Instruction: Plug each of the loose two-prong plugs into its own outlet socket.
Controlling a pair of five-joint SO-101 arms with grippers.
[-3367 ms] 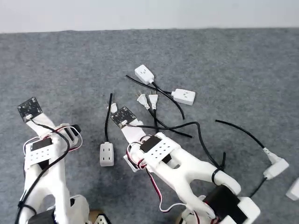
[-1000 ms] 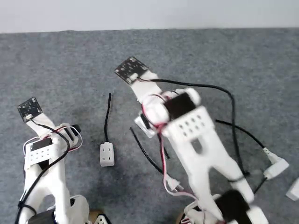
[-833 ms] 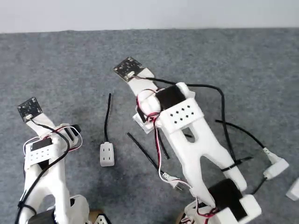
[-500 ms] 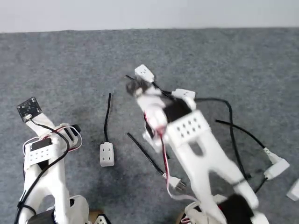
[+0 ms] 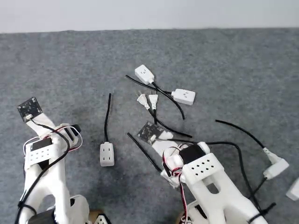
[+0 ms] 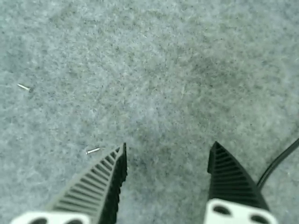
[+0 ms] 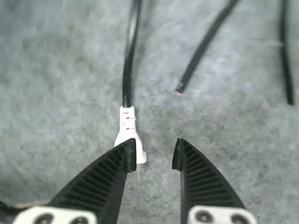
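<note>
Right wrist view: plug (image 7: 127,133) lies just beside the right end effector (image 7: 155,150).

- Table covering (image 5: 56,65): grey, flecked, felt-like carpet; spans the whole work surface up to the far edge.
- Back wall (image 5: 149,14): plain pale band, meeting the carpet along a straight line.
- Metal sliver (image 6: 23,87): thin, silver, lying flat on the carpet.
- Second metal sliver (image 6: 92,150): same kind, flat on the carpet, well apart from the first.
- Tan object (image 5: 96,217): at the near edge of the high view, mostly hidden; kind cannot be told.
</note>
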